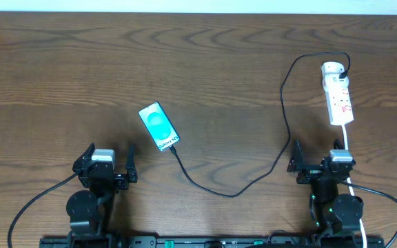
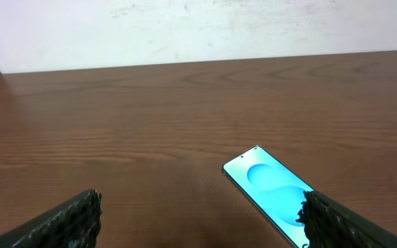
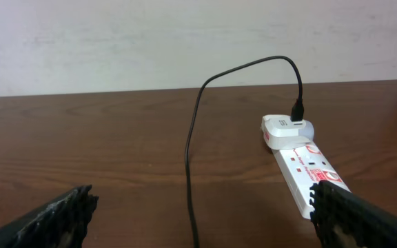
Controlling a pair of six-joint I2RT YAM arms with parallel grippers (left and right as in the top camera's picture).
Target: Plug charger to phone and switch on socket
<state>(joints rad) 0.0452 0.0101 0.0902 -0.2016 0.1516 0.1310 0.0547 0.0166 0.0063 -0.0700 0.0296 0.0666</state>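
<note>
the left gripper (image 1: 110, 153) sat nearest the table's front edge on the left, its two fingers spread wide apart with only bare wood between them. in its wrist view the left gripper (image 2: 202, 220) held nothing, and the phone (image 2: 271, 189) lay just ahead and to the right of the gap, partly behind the right fingertip (image 2: 326, 217). the right gripper (image 1: 316, 153) sat on the other side at the same depth, jaws equally wide and empty.

a little farther out, the phone (image 1: 159, 126) lay flat on the table (image 1: 60, 83), screen up and lit teal, turned at an angle. the charger (image 1: 233, 195) met the phone's near short edge; whether its tip was fully seated could not be made out. from there the black cable curved across the wood toward the right gripper, then ran away from it up the table.

farther still, ahead of the right gripper, lay the socket (image 1: 338, 96), lengthwise, its white cord (image 1: 347, 141) trailing back past the gripper. at its far rounded end, the charger (image 3: 190, 151) looped over and dropped into a white adapter (image 3: 284, 127) on the socket (image 3: 309, 169).
</note>
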